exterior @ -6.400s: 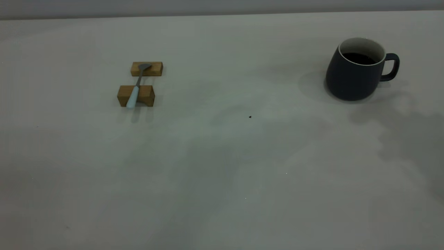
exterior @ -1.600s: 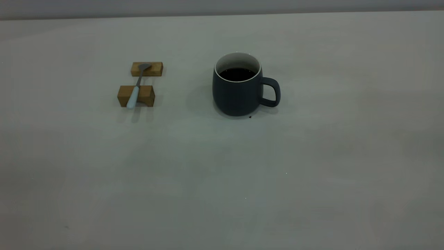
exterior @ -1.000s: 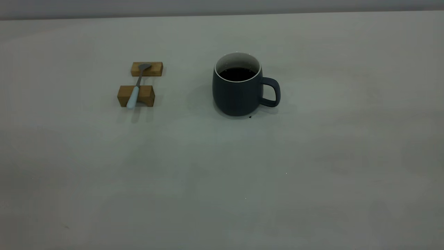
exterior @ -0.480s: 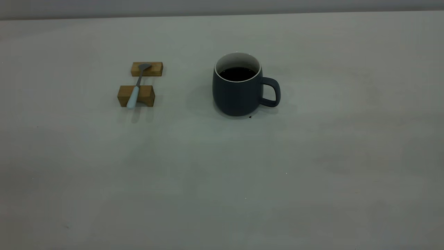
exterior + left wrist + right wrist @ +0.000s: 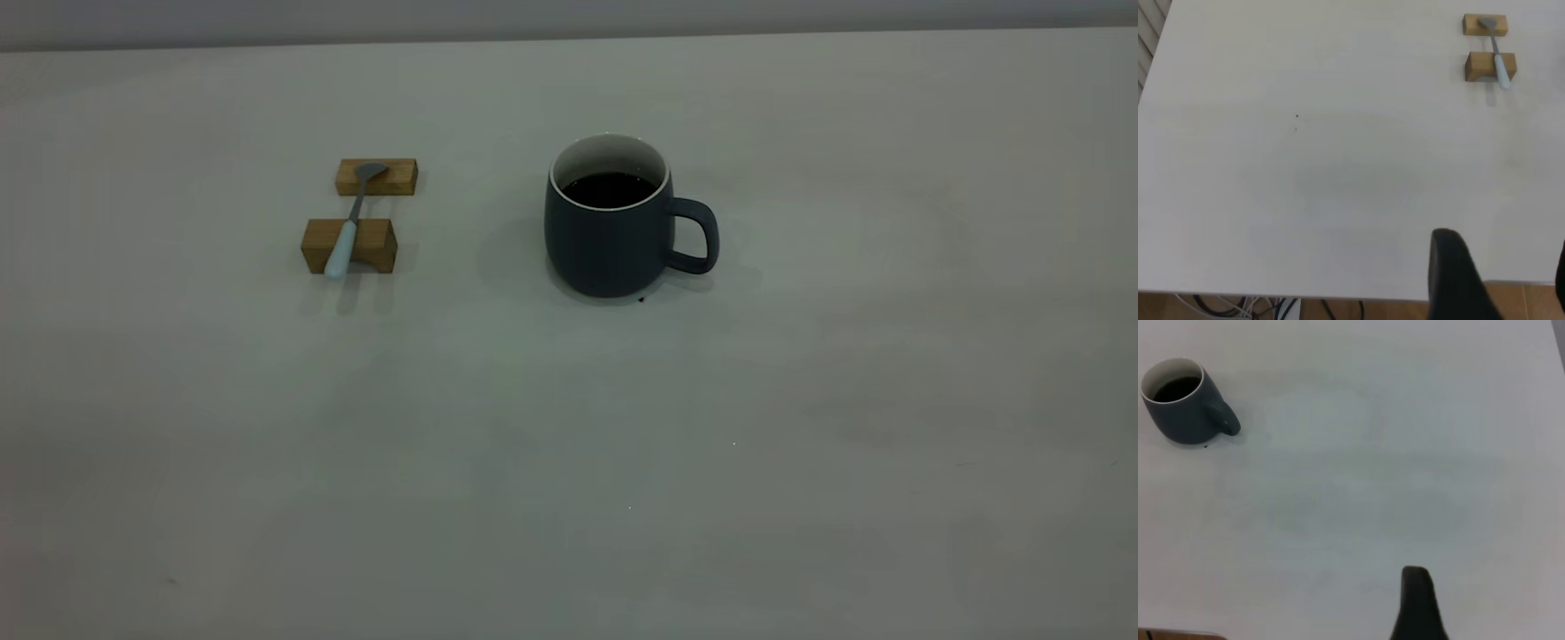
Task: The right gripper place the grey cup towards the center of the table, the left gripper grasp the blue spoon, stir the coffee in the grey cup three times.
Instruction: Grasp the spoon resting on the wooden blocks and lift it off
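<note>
Spoon pickup awaits me: the blue spoon (image 5: 346, 228) bridges two wooden blocks (image 5: 348, 245), pale handle toward my left gripper (image 5: 1501, 277), well left of the grey cup (image 5: 610, 218) at mid-table (image 5: 569, 462); both grippers' fingers are spread.

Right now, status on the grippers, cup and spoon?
Left gripper open, back at table edge. Right gripper far from grey cup. Cup upright mid-table, coffee inside. Blue spoon untouched across wooden blocks; nothing between.
</note>
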You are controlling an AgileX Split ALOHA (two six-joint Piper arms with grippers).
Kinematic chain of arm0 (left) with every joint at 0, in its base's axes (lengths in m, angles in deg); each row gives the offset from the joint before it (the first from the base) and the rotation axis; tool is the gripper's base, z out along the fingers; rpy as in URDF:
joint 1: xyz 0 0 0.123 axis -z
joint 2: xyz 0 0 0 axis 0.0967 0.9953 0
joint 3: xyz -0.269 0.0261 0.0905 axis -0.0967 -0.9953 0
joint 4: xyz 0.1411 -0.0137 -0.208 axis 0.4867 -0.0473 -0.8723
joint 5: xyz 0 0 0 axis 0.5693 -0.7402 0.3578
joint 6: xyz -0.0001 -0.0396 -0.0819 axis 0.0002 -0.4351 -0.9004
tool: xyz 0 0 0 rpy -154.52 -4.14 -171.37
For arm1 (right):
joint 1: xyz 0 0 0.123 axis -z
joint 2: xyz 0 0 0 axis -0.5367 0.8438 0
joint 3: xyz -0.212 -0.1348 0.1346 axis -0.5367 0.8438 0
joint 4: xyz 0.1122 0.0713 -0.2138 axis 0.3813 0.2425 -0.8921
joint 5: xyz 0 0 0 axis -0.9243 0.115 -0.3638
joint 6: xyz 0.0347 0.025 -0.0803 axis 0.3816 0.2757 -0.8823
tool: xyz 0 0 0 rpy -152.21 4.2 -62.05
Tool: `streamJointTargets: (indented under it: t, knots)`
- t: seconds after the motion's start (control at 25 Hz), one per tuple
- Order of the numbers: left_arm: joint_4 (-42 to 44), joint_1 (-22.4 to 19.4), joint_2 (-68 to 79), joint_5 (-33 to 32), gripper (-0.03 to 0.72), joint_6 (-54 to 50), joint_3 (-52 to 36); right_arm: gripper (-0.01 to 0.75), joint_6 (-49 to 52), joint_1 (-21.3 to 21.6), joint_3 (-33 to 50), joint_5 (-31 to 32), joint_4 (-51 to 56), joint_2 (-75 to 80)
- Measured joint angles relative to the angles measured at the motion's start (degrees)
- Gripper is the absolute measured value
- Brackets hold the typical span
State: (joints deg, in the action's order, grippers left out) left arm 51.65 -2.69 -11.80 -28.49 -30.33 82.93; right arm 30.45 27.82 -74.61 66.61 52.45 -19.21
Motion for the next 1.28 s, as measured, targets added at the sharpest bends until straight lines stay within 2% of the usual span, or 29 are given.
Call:
streamJointTargets:
  t: [0.2,0.36,0.68,0.8,0.96,1.28]
  knots:
    - [0.4,0.0,0.3,0.3,0.441,0.0,0.1,0.591,0.0,0.0,0.0,0.0,0.0,0.0]
    - [0.4,0.0,7.9,5.8,0.471,0.1,2.9,0.591,0.0,0.0,0.0,0.0,0.0,0.0]
    - [-0.7,0.0,42.6,20.0,0.637,-1.8,11.0,0.591,0.0,0.0,0.0,0.0,0.0,0.0]
    - [-2.0,0.0,56.1,24.0,0.650,-2.0,16.3,0.591,0.0,0.0,0.0,0.0,0.0,0.0]
    - [-4.6,0.9,74.0,25.7,0.650,-1.8,24.5,0.591,0.0,0.0,0.0,0.0,0.0,0.0]
    - [-5.2,7.7,104.4,26.9,0.648,-2.1,40.0,0.591,0.0,0.0,0.0,0.0,0.0,0.0]
